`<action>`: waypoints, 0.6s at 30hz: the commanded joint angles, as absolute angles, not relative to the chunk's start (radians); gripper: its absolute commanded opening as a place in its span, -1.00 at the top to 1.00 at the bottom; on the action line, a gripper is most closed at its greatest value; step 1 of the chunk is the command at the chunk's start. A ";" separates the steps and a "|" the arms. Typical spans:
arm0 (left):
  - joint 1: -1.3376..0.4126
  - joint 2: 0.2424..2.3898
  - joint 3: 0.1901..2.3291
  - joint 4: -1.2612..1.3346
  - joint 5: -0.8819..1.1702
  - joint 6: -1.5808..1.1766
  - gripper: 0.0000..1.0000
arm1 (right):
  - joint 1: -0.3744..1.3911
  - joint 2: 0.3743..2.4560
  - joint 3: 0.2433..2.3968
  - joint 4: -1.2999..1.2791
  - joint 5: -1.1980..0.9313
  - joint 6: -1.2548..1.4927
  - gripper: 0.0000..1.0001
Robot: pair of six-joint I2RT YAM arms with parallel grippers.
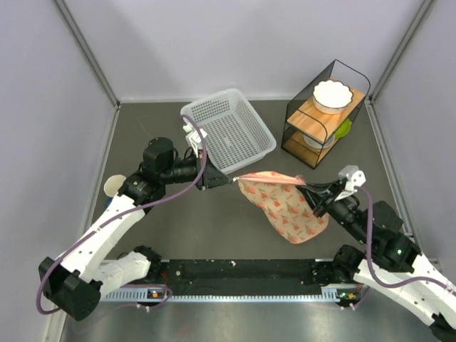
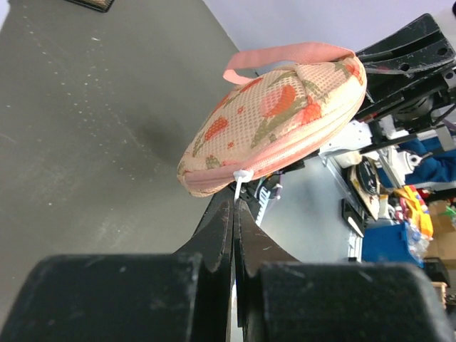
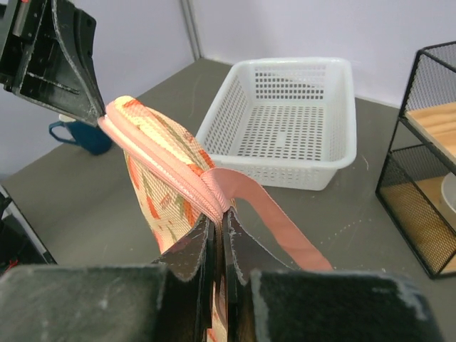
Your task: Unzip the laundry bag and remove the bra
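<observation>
The laundry bag [image 1: 285,203], beige-pink with red-orange prints and pink trim, hangs in the air between both grippers, zipped closed. My left gripper [image 1: 222,181] is shut on the white zip pull [image 2: 241,177] at the bag's [image 2: 278,121] left end. My right gripper [image 1: 311,191] is shut on the bag's [image 3: 164,171] pink trim beside its pink loop strap [image 3: 285,231]. The left gripper [image 2: 235,203] and right gripper [image 3: 217,221] both have jaws pressed together. The bra is hidden, not visible in any view.
A white perforated basket [image 1: 229,132] stands behind the bag, also in the right wrist view [image 3: 285,121]. A black wire rack [image 1: 324,114] holding a white bowl [image 1: 333,95] stands at the back right. A cup [image 1: 114,186] sits by the left arm.
</observation>
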State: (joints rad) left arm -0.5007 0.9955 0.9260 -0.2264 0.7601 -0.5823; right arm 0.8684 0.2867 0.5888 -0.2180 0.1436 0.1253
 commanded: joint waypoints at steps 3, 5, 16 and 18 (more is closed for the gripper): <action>-0.476 1.025 0.919 -0.104 0.790 -0.626 1.00 | 0.856 0.173 0.618 -0.218 0.314 0.161 1.00; -0.485 1.061 0.896 -0.051 0.816 -0.663 1.00 | 0.856 0.214 0.618 -0.216 0.284 0.187 1.00; -0.551 1.158 0.868 -0.008 0.770 -0.664 1.00 | 0.856 0.348 0.600 -0.092 0.268 0.261 1.00; -0.551 1.167 0.862 -0.008 0.764 -0.666 1.00 | 0.856 0.339 0.603 -0.072 0.276 0.256 1.00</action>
State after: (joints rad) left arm -0.5461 1.1717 0.8619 -0.0734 0.7822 -0.6643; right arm 0.8661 0.3725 0.5808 -0.2310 0.2371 0.2325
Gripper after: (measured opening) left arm 0.009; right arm 0.021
